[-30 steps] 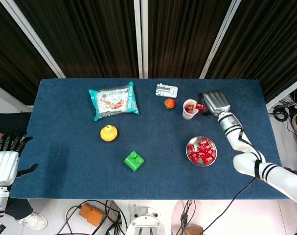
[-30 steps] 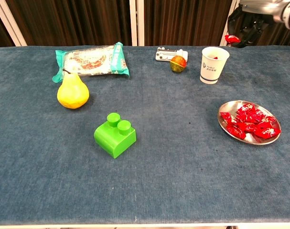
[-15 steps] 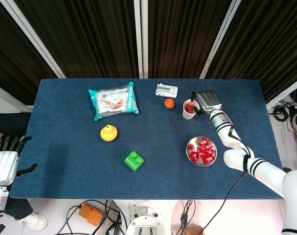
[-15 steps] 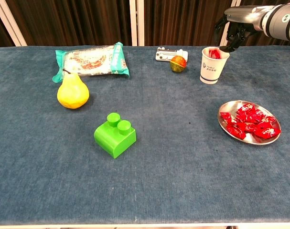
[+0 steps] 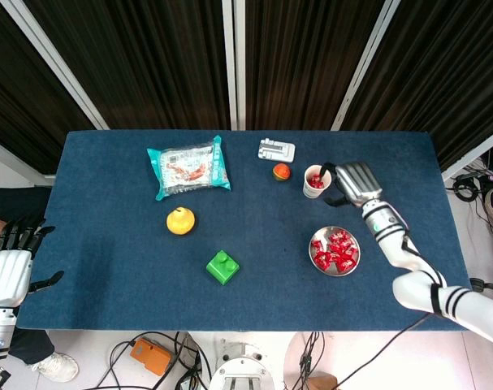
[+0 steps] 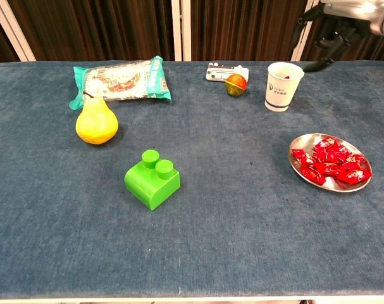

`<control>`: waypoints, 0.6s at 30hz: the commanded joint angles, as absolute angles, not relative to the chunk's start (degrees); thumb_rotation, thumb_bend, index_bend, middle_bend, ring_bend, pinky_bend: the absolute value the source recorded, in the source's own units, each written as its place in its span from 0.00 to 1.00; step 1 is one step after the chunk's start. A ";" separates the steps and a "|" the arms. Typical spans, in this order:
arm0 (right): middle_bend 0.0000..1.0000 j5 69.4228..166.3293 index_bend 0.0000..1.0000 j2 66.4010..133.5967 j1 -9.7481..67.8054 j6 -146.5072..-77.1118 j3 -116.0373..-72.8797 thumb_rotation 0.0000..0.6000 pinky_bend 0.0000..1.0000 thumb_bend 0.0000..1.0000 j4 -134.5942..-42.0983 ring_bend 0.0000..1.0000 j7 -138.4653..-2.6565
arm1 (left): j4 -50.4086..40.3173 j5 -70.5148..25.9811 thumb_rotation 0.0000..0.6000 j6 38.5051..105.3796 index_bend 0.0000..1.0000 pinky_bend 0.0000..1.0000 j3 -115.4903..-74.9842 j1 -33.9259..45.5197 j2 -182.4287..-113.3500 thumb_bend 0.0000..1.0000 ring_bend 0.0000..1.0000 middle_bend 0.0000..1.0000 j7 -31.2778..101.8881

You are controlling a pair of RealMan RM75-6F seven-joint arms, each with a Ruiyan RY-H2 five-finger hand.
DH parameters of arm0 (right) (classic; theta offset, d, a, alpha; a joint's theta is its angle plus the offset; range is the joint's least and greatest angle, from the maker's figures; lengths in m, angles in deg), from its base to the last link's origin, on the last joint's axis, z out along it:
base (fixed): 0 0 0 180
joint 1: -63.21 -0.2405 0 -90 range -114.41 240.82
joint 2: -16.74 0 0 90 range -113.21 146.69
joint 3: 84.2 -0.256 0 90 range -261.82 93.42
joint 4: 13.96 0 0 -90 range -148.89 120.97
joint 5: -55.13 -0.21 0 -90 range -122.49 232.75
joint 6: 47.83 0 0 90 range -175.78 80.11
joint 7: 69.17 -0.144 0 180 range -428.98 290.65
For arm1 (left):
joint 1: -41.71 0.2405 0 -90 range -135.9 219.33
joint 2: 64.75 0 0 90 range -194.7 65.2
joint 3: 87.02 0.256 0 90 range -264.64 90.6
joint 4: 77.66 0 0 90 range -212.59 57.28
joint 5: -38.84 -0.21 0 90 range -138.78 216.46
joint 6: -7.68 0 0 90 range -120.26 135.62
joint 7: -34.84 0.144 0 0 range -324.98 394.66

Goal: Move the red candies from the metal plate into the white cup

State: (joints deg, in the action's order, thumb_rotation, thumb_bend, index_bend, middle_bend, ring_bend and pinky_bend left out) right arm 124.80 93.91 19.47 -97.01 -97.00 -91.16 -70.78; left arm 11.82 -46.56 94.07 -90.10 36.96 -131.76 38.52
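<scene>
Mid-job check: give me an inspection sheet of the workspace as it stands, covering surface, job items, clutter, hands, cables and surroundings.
Surface: blue cloth table, no spills seen.
Job's things: metal plate holds a pile of red candies; white cup upright, red candy visible inside.
Clutter: snack packet, yellow pear, green block, small red-green ball, white ridged part.
Hands: right hand beside the cup, holding nothing visible; left hand off the table's left edge, fingers apart, empty.
Cables: loose leads and an orange device on the floor below the table's near edge.
Surroundings: dark curtains behind the table.
</scene>
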 commanded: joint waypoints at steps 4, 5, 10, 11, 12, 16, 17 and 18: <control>0.99 132.61 0.51 90.39 24.98 -99.59 -88.72 1.00 1.00 0.32 -99.27 1.00 -70.06 | 11.57 -47.18 1.00 93.94 0.20 0.00 -90.24 36.43 -131.99 0.04 0.03 0.14 38.35; 0.99 132.76 0.51 90.80 24.90 -99.12 -88.32 1.00 1.00 0.32 -99.49 1.00 -69.63 | 11.61 -47.29 1.00 94.00 0.20 0.00 -90.29 36.37 -132.02 0.04 0.03 0.14 38.33; 0.99 132.15 0.52 94.09 24.13 -96.81 -87.41 1.00 1.00 0.32 -97.71 1.00 -66.89 | 11.65 -47.74 1.00 94.31 0.20 0.00 -90.08 36.43 -132.03 0.04 0.03 0.14 38.46; 0.99 131.94 0.52 94.64 23.99 -96.43 -87.37 1.00 1.00 0.32 -97.30 1.00 -66.61 | 11.65 -47.67 1.00 94.35 0.20 0.00 -90.05 36.50 -132.03 0.04 0.03 0.14 38.42; 0.99 131.73 0.52 95.10 23.85 -96.04 -87.33 1.00 1.00 0.32 -96.88 1.00 -66.30 | 11.67 -47.59 1.00 94.39 0.20 0.00 -90.04 36.56 -132.03 0.04 0.03 0.14 38.38; 0.99 130.60 0.53 96.74 23.46 -94.91 -87.33 1.00 1.00 0.33 -94.92 1.00 -64.80 | 11.66 -47.46 1.00 94.70 0.20 0.00 -89.90 36.89 -132.01 0.04 0.03 0.14 38.29; 0.99 130.35 0.53 96.91 23.42 -94.66 -87.30 1.00 1.00 0.32 -94.64 1.00 -64.57 | 11.65 -47.41 1.00 94.72 0.20 0.00 -89.86 36.96 -132.02 0.04 0.03 0.14 38.30; 0.99 130.16 0.53 97.05 23.43 -94.53 -87.29 1.00 1.00 0.33 -94.43 1.00 -64.42 | 11.64 -47.37 1.00 94.74 0.20 0.00 -89.82 37.02 -132.02 0.04 0.03 0.14 38.29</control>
